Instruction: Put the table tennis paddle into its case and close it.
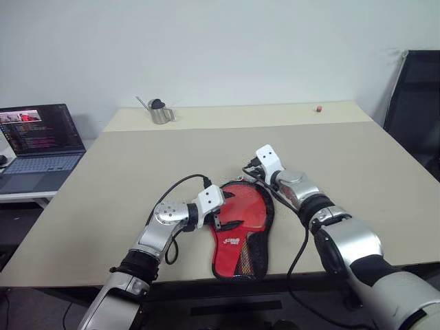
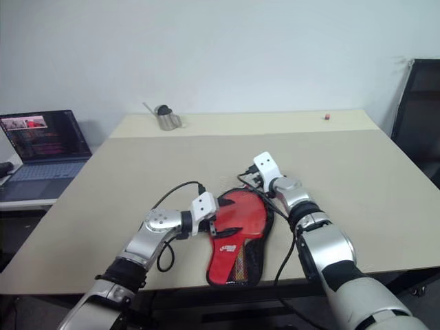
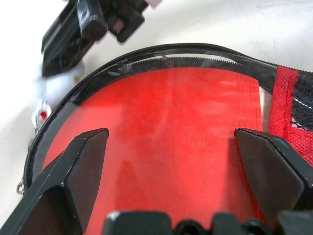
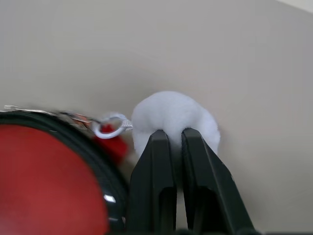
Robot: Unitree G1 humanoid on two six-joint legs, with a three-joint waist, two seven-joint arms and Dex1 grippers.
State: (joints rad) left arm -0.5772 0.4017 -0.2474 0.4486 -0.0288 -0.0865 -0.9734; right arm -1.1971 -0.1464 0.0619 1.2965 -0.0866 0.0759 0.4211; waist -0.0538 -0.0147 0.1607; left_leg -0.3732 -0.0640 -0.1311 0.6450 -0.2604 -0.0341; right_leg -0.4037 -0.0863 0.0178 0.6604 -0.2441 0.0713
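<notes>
The case (image 1: 242, 237) lies flat on the table near its front edge, red side up, with the mesh pocket and white logo toward me and the black zip edge around its round end. The table tennis paddle is hidden. My left gripper (image 3: 171, 142) hovers open over the case's glossy red round part (image 3: 166, 127), one finger on each side. At the far rim of the case, my right gripper (image 4: 177, 134) is shut on the white pom-pom (image 4: 171, 110), which hangs from a small ring and chain (image 4: 110, 128).
An open laptop (image 1: 38, 144) sits on a side desk at the left. A metal cup (image 1: 159, 111) and a small red item (image 1: 319, 108) stand at the table's far edge. A black chair (image 1: 416, 103) is at the right.
</notes>
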